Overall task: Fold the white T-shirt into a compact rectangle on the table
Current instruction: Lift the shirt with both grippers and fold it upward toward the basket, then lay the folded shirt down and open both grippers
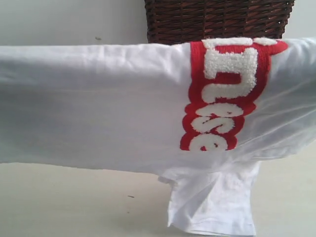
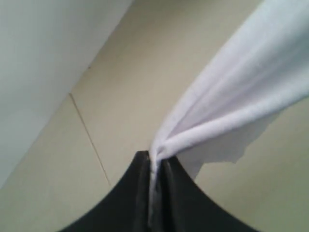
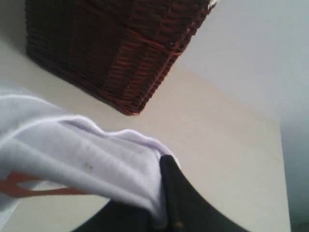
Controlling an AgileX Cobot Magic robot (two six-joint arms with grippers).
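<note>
Left claw [image 2: 154,166] is clamped on a bunched edge of the white T-shirt [image 1: 98,108], and right claw [image 3: 164,203] pinches the other end. The shirt hangs stretched above the surface [image 1: 64,202], one sleeve [image 1: 212,202] dangling low. It looks light and floppy, so hems or corners seem the best grabs. The wicker basket [image 1: 217,19] sits close behind, with open room in front.

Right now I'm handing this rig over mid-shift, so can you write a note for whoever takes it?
Left gripper: shut on a bunched edge of the shirt.
Right gripper: shut on the shirt as well.
It hangs stretched between them above the table, red lettering out, basket behind.
Done: shirt picked up and spread. Left: lay it flat, make all folds.
</note>
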